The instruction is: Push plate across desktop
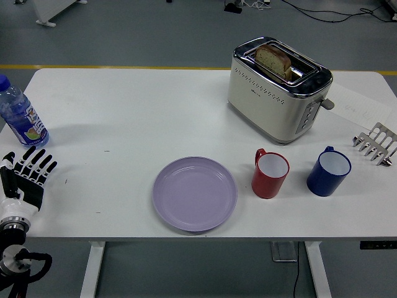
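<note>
Closest to us, our left hand (28, 177) sits at the tabletop's (124, 112) left edge, fingers (38, 162) spread wide and holding nothing. The lilac plate (195, 194) lies well to its right, near the front edge, with bare white surface between them. Just right of the plate we've got a red mug (270, 174), then a blue mug (328, 171). Further back there's open room behind the plate, a water bottle (18, 115) far left and a toaster (278, 89) at right.
</note>
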